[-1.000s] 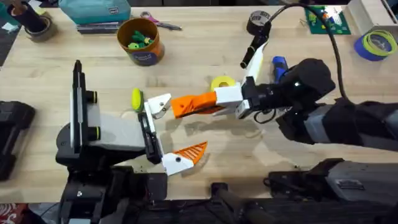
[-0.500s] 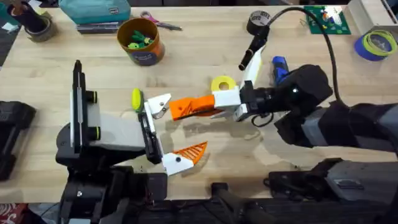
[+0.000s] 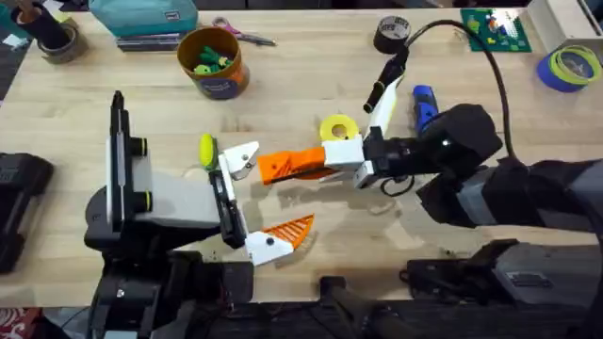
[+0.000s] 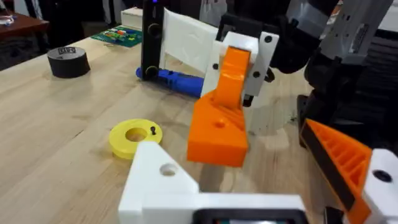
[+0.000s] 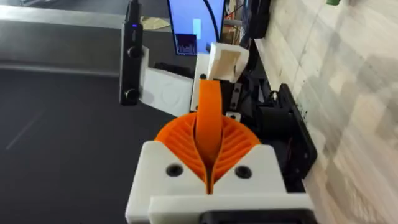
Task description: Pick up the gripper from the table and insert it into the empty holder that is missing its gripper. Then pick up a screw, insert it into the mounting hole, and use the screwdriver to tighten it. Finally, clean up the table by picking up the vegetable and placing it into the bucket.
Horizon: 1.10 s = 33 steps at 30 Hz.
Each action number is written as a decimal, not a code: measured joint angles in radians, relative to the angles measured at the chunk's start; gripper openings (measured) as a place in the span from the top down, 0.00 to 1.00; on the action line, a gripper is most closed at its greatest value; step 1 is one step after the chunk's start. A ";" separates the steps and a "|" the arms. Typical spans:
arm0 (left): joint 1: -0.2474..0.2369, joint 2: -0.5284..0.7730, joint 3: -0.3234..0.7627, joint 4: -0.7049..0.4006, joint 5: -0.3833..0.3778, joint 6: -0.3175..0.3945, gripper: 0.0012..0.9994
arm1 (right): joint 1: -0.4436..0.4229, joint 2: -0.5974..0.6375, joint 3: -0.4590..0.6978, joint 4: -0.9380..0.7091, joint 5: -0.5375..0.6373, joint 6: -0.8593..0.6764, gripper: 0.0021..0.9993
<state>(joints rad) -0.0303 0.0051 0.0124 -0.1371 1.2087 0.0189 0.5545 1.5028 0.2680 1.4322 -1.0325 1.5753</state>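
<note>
The orange ribbed gripper (image 3: 280,167) hangs above the table, with my right gripper (image 3: 303,162) shut on it. Its free end lies just beside the white holder (image 3: 242,158) on my left arm, and I cannot tell whether they touch. In the left wrist view the gripper (image 4: 219,121) hangs right behind the holder (image 4: 163,180). My left gripper (image 3: 259,201) stands open, its other mount carrying an orange finger (image 3: 291,229). The vegetable (image 3: 205,148) lies beside the holder. The blue screwdriver (image 3: 423,101) lies behind the right arm. The bucket (image 3: 213,62) stands at the back left. A screw (image 4: 152,130) rests on a yellow disc (image 4: 135,135).
A black tape roll (image 3: 391,33) and a blue tape roll (image 3: 570,68) sit at the back right. A teal case (image 3: 141,17) and scissors (image 3: 243,34) lie along the far edge. A black cable (image 3: 495,71) runs over the right arm.
The right arm has shifted a little to the left, still holding the orange gripper by the holder. The left arm has not moved.
</note>
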 joint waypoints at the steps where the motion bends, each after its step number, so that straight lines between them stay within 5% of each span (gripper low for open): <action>1: 0.000 0.000 0.000 0.000 0.000 0.000 0.01 | 0.000 0.000 0.000 0.000 0.000 0.000 0.99; 33: 0.000 0.000 0.000 0.000 0.000 0.000 0.01 | 0.002 0.055 -0.001 0.040 0.015 -0.002 0.99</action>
<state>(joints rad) -0.0303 0.0051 0.0124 -0.1371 1.2087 0.0189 0.5564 1.5581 0.2672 1.4723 -1.0176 1.5738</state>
